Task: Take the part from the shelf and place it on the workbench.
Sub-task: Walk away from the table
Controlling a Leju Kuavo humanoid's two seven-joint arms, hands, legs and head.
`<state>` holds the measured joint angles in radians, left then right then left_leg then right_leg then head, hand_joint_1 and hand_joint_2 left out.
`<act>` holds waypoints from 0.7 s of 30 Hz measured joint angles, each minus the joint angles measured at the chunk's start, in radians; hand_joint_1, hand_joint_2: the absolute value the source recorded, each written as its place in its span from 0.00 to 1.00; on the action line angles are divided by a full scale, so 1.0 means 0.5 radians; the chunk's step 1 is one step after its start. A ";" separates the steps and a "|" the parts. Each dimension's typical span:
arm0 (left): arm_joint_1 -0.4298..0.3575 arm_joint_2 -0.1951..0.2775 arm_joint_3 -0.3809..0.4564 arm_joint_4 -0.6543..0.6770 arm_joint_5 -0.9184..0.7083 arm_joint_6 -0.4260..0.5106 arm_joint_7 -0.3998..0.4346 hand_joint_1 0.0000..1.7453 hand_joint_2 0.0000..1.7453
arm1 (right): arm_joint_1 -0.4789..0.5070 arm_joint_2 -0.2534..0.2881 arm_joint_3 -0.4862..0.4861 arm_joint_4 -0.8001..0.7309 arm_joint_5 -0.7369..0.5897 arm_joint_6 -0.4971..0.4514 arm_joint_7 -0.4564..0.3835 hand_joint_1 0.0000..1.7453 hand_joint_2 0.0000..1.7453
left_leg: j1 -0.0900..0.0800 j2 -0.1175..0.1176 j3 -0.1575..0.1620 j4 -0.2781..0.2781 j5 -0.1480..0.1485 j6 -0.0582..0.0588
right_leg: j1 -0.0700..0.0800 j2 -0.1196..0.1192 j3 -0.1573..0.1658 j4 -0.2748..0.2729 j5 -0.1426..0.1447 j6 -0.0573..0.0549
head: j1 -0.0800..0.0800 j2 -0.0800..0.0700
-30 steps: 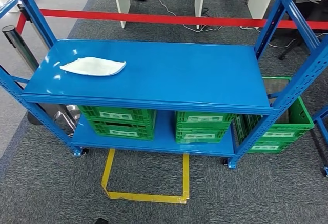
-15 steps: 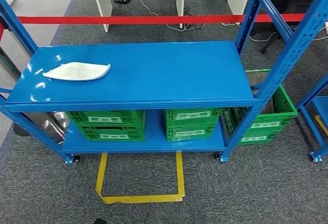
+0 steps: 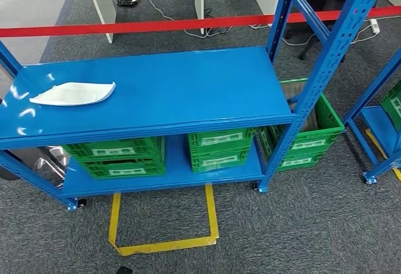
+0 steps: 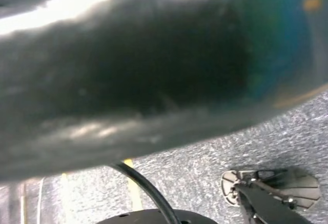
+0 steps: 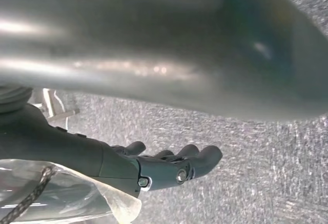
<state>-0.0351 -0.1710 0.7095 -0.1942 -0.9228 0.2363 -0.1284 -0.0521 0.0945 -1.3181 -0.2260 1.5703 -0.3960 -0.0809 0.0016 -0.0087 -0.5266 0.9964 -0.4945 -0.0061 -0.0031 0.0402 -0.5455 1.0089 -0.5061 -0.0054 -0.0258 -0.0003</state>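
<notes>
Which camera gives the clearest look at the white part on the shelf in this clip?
The head view: the white part lies in full on the left of the blue shelf's top deck, unobstructed. Both wrist views look at grey carpet; the right one shows the right hand hanging empty.

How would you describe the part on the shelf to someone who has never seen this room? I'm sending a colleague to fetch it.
Find the blue metal shelf behind the yellow floor marking. On its top board, near the left end, lies the part, a flat white piece tapering to a point at each end. It is the only white thing there; the green crates sit on the board below.
</notes>
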 joint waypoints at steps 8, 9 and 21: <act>0.003 -0.004 0.002 0.000 -0.006 0.002 0.006 0.00 0.00 | 0.003 0.000 0.066 0.001 0.003 -0.002 0.037 0.00 0.00 | -0.016 0.000 -0.008 -0.003 0.008 0.016 | -0.017 -0.001 0.000 -0.022 0.020 0.029 | 0.002 0.000; 0.003 -0.003 0.002 0.000 -0.007 0.002 0.006 0.00 0.00 | 0.003 0.000 0.070 0.001 0.003 -0.002 0.037 0.00 0.00 | -0.016 0.000 -0.008 -0.003 0.008 0.018 | -0.017 -0.001 0.000 -0.023 0.022 0.032 | 0.002 0.000; 0.002 -0.004 0.002 0.000 -0.014 0.003 0.012 0.00 0.00 | 0.005 0.000 0.088 0.001 0.003 -0.001 0.037 0.00 0.00 | -0.015 0.000 -0.010 -0.002 0.013 0.026 | -0.016 -0.001 -0.002 -0.025 0.026 0.039 | 0.001 0.000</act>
<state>-0.0339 -0.1728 0.7103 -0.1942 -0.9298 0.2380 -0.1223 -0.0494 0.0946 -1.2741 -0.2255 1.5717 -0.3965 -0.0622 -0.0058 -0.0086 -0.5314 0.9955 -0.4881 0.0066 -0.0112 0.0396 -0.5466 0.9966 -0.4929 0.0140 -0.0252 -0.0003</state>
